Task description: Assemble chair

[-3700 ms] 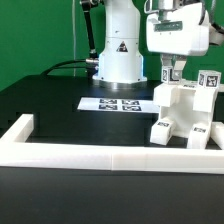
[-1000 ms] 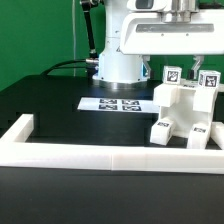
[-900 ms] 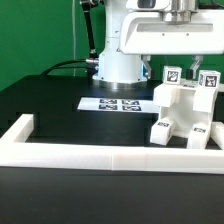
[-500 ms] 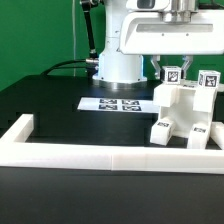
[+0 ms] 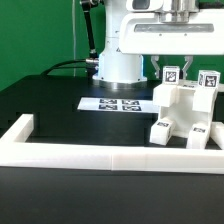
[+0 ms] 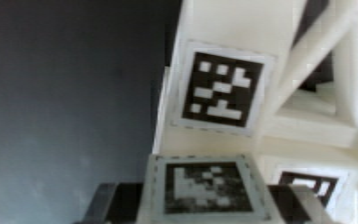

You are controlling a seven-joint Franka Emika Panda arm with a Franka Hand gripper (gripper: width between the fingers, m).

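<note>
A white Franka arm reaches down over a black table, and its gripper [image 5: 171, 70] is clenched on a small tagged upright post [image 5: 171, 74] at the top of the partly built chair [image 5: 180, 112]. The chair, a chunky white structure of slabs and blocky feet bearing black-and-white tags, stands near the table's front edge at the exterior view's right, just behind the long white border rail [image 5: 110, 157] that runs along that edge and turns back at the exterior view's left corner. The marker board [image 5: 118, 103] lies flat toward the middle of the table, in front of the robot's base [image 5: 120, 62], apart from the chair. The step in hand appears to be seating or tightening this post into the assembly; the next move probably calls for a steady press or twist without tipping the chair, then letting go cleanly. The exterior view shows the whole layout and a second tagged post [image 5: 209, 81] beside the gripped one, but the fingertips are small there. The wrist view instead shows the gripped post's tag [image 6: 220, 90] very close and blurred, other tags farther from the camera and white chair surfaces alongside, with dark table behind; the fingers themselves show at the bottom, on both sides of the gripped post.
</note>
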